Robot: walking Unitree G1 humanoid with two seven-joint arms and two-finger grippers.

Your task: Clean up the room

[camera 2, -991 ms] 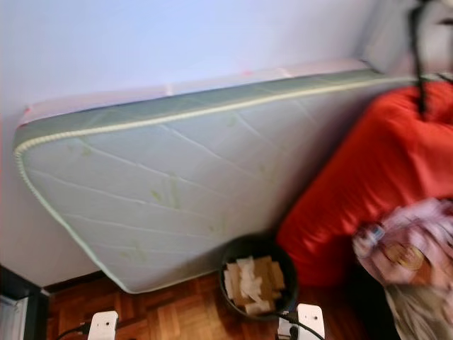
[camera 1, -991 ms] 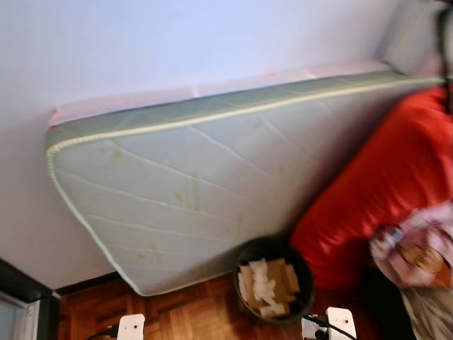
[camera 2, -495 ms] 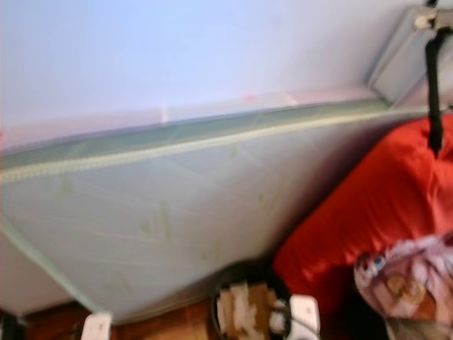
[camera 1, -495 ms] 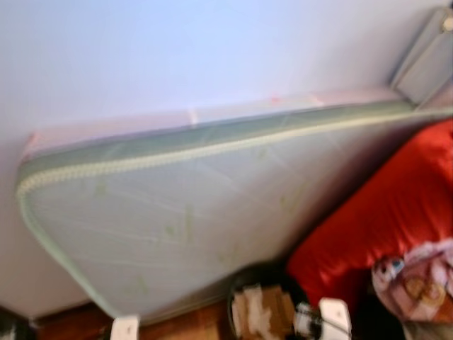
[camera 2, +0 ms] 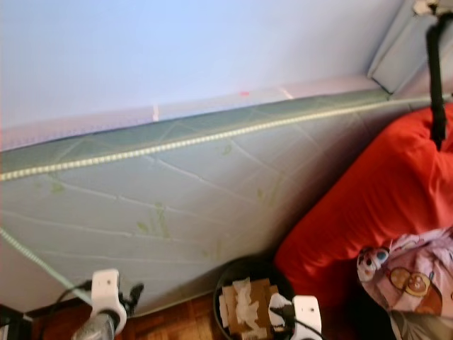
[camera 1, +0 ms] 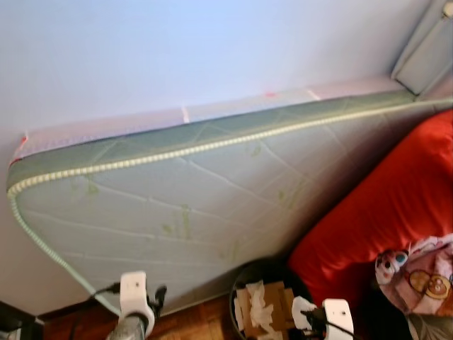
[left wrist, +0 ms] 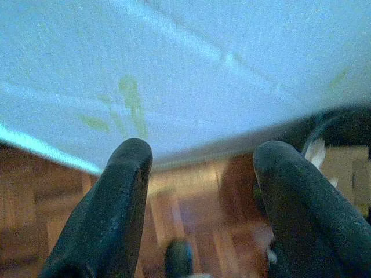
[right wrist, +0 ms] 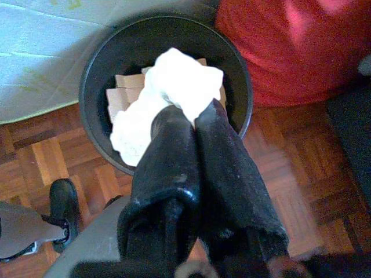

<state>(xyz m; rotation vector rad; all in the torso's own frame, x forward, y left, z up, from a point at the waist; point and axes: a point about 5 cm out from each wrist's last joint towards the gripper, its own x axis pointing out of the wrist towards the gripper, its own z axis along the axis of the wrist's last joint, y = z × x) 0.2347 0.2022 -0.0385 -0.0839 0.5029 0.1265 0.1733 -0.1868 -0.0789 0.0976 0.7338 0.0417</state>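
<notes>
The right gripper (right wrist: 194,119), clenched on a white tissue (right wrist: 174,87), hangs over the bin (right wrist: 93,75); left gripper (left wrist: 200,168) has risen, spread.

Light: soft, even daylight on the pale wall (camera 1: 177,49) and mattress (camera 1: 198,184).
Shadow: darkness pools beneath the mattress and inside the black bin (camera 1: 244,273).
Head views: mildly soft, colours saturated.
Left wrist: blue-tinted, blurred, fingers (left wrist: 110,214) out of focus.
Right wrist: tissue (right wrist: 179,87) overexposed, floor sharp.
</notes>
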